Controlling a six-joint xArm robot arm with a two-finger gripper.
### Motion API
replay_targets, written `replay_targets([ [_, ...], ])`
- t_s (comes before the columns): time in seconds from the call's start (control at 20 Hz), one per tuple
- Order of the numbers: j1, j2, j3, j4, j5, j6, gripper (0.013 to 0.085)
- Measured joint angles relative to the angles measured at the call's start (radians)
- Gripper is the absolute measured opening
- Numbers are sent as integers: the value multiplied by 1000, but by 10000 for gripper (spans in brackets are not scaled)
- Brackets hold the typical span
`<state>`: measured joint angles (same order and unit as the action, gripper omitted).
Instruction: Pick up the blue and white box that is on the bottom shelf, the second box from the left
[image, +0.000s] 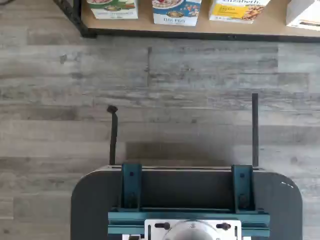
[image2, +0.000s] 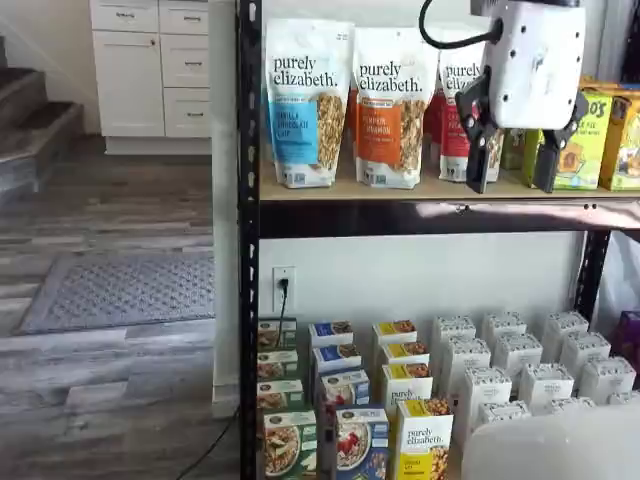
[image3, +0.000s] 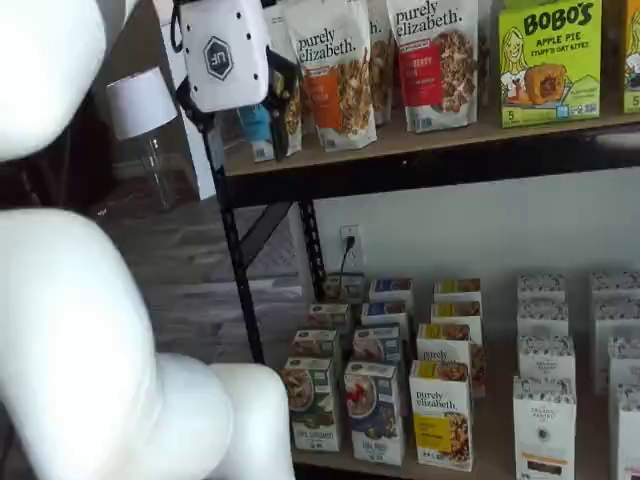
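Observation:
The blue and white box (image2: 360, 445) stands at the front of the bottom shelf (image3: 492, 420), between a green-and-white carton (image2: 290, 443) and a yellow-and-white carton (image2: 424, 440). It shows in both shelf views (image3: 375, 410) and, partly cut off, in the wrist view (image: 176, 12). More blue and white boxes stand in a row behind it. My gripper (image2: 514, 165) is open and empty. It hangs high up in front of the upper shelf's granola bags, far above the box. It also shows in a shelf view (image3: 245, 135).
Tall granola bags (image2: 305, 100) and green Bobo's boxes (image3: 548, 60) fill the upper tan board. Rows of white cartons (image2: 515, 365) stand right of the yellow ones. The arm's white links (image3: 70, 330) fill the near left. A dark mount (image: 185, 202) shows over the wood floor.

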<state>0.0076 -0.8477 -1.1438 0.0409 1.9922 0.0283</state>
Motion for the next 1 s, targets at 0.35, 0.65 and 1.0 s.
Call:
replay_targets([
  [0.35, 13, -24, 19, -16, -38, 7, 850],
  [0.65, 24, -34, 39, -27, -59, 14, 850],
  [1.0, 53, -52, 119, -37, -124, 39, 850],
])
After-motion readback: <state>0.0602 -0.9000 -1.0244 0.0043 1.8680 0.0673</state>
